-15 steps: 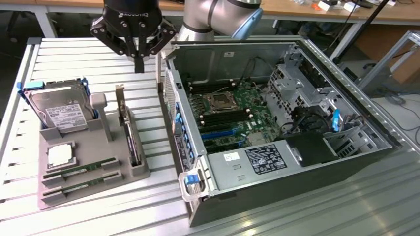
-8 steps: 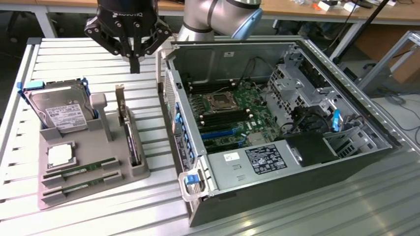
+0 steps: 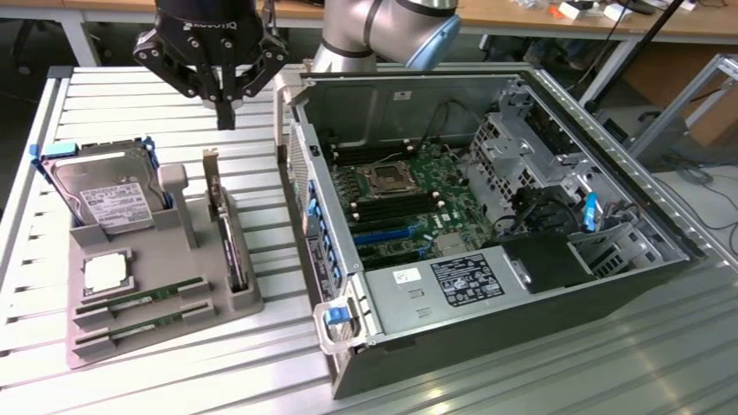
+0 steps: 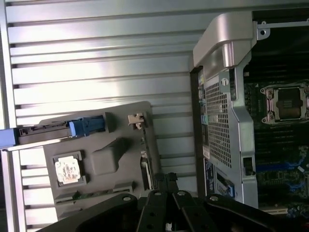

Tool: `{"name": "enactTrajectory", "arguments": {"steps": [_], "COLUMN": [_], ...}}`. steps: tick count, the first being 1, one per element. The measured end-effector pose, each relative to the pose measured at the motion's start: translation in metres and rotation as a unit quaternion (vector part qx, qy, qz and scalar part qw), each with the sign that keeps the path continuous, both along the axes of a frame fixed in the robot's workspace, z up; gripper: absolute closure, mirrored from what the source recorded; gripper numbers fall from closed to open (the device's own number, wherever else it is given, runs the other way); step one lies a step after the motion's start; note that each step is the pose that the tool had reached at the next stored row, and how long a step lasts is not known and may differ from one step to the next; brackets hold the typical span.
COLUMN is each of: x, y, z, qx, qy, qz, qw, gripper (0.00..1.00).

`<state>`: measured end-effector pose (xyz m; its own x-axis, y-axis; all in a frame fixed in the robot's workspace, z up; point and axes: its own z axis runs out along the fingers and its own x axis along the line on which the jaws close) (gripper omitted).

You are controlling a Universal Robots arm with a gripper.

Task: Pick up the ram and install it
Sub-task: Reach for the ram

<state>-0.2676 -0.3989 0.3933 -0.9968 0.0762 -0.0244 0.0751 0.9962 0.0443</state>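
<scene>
In the exterior view the black pincer [image 3: 225,112] hangs above the slatted bench [image 3: 104,95]. Its fingers are pressed together, and it holds and touches nothing. It is over the far end of a gray tray [image 3: 237,303], near the back corner of the one open computer case [image 3: 461,294]. Two sticks lie flat in slots at the tray's opposite end, well apart from the pincer: the first ram stick [image 3: 136,303] and, just beside it, the second ram stick [image 3: 141,328]. The tray also carries one hard drive [image 3: 106,192], one card [image 3: 226,238] standing on edge and one square chip [image 3: 104,273].

In the wrist view the closed pincer [image 4: 166,182] sits over the tray [image 4: 108,154], close to the card [image 4: 144,169]. One ram stick [image 4: 91,194] shows as a thin strip at the tray's edge beside the pincer's dark body. The hard drive [image 4: 46,129], the chip [image 4: 67,170] and the case [image 4: 227,92] are also in sight.
</scene>
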Motion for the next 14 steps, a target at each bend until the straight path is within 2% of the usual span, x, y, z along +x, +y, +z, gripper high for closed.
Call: {"name": "enactTrajectory", "arguments": {"steps": [14], "x": [-0.016], "y": [0.0000], "z": [0.0000], "qx": [0.0000], "qy": [-0.0001], "qz": [0.000], "qw": [1.0000], "gripper": [0.90]}}
